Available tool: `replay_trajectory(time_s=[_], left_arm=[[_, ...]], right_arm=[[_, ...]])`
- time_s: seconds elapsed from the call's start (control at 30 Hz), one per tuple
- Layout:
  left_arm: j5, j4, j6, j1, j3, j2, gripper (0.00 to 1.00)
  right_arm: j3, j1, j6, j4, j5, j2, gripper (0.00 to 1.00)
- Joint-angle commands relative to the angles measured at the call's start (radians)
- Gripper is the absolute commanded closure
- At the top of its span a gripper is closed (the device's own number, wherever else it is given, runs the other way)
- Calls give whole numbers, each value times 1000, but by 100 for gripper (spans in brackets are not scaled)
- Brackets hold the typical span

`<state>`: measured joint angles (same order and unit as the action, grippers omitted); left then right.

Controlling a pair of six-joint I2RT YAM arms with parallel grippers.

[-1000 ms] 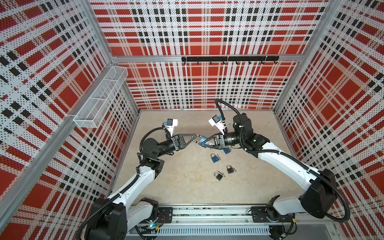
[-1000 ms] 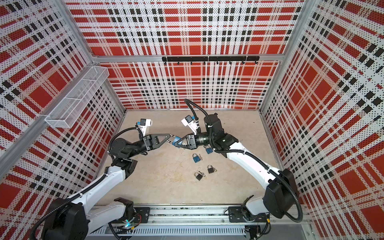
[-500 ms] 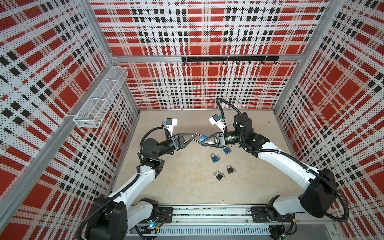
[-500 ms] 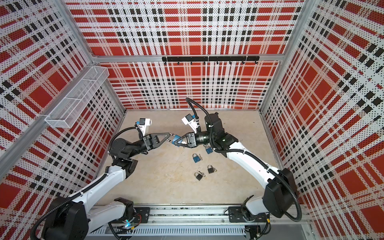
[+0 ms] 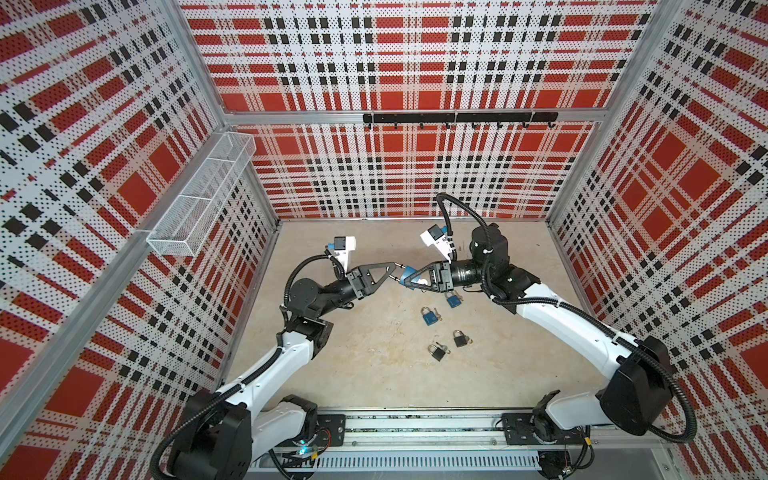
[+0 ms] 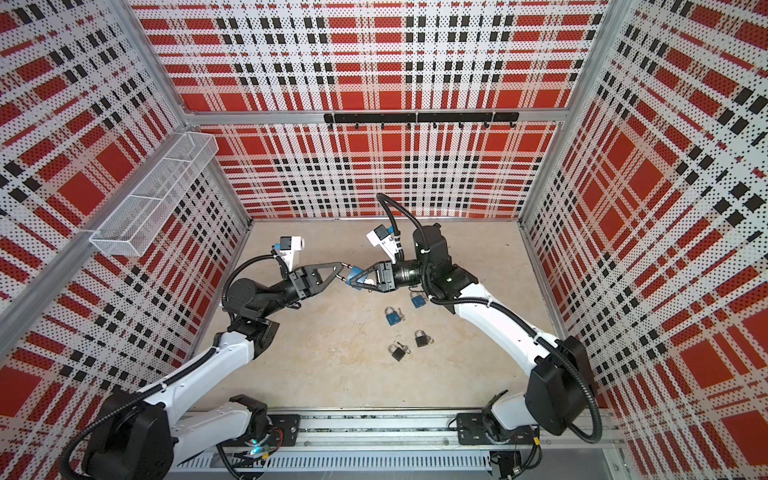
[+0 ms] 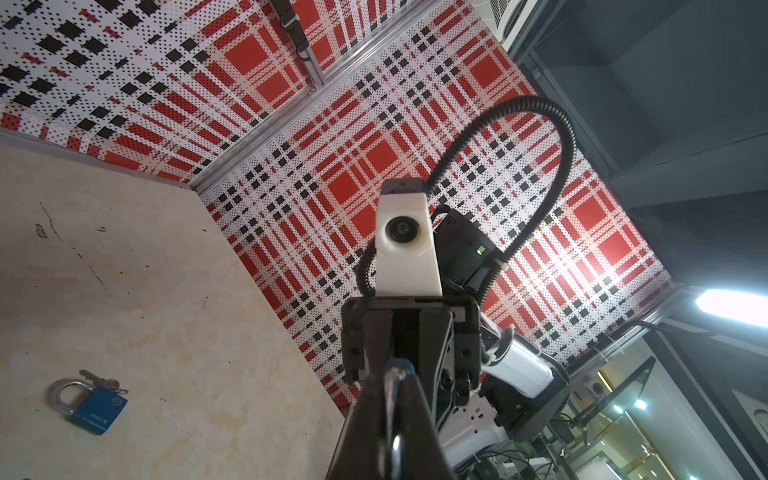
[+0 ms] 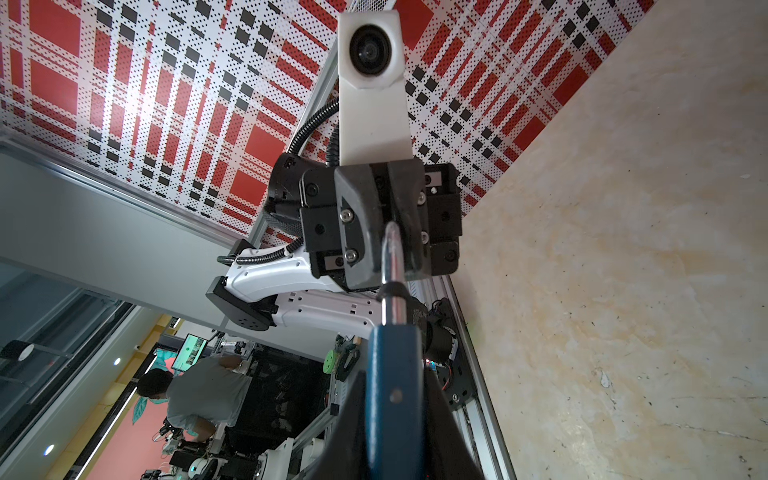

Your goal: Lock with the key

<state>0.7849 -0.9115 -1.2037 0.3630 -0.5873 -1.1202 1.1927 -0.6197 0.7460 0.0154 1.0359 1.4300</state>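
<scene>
**Above mid-table: padlock point(image 6: 354, 273) gripped from both ends**

Off the table point(image 5: 365, 374), near its middle, holding one blue padlock in the air. Clamping its body with the right gripper point(image 5: 409, 277), jaws narrow on the flat faces. Pinching its shackle point(image 8: 392, 266) with the left gripper point(image 5: 395, 267), jaws all but together round the steel bar. Likely to handle as small, dense and fully rigid: no give, hence passing any misaligned push straight into both grips. Smooth painted faces and polished steel, so probably prone to slipping or twisting; best taken across the flat body and low on a shackle leg, not on the bend. Reaching in from opposite sides, grippers lying roughly level above the table, fingertips almost meeting. Lying loose nearer the base rail point(image 5: 415, 428): four spare padlocks point(image 5: 429, 316), some with keys point(image 7: 102, 379) attached. A key shows on the held lock too.
</scene>
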Motion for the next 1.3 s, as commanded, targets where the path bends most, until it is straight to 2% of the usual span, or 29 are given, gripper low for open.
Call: replay_trajectory(time_s=[0.0, 0.5, 0.97, 1.17, 1.27], left_arm=[[59, 42, 16, 84, 37, -10, 100], [-37, 74, 30, 214, 128, 43, 100], [-87, 126, 75, 331, 119, 25, 100], [-140, 126, 82, 409, 123, -2, 100], [-160, 126, 85, 419, 126, 1, 100]], right_arm=[[27, -24, 9, 209, 10, 12, 100], [36, -17, 28, 261, -25, 35, 100], [54, -16, 29, 266, -31, 63, 100], [59, -14, 36, 274, -30, 73, 100], [61, -14, 36, 270, -32, 74, 100]])
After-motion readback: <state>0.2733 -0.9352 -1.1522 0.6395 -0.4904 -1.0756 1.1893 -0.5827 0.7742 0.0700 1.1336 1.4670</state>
